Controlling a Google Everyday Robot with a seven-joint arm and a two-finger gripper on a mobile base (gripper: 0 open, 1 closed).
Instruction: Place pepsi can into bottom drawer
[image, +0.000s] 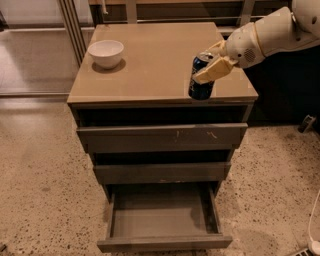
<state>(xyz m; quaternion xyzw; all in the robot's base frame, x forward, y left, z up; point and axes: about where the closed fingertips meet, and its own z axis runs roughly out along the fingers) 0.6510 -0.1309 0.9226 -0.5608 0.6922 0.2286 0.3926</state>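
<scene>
The pepsi can (200, 82), dark blue with a silver top, is held above the front right edge of the tan cabinet top (150, 65), leaning slightly. My gripper (212, 59) reaches in from the right on the white arm, its tan fingers (214, 70) closed around the can's upper part. The bottom drawer (160, 220) is pulled wide open below, its shallow grey inside bare, and sits lower and nearer than the can.
A white bowl (105, 52) sits at the back left of the cabinet top. The top drawer (160, 135) and middle drawer (160, 173) stick out a little. Speckled floor surrounds the cabinet. A white cord and a small white object show at the lower right.
</scene>
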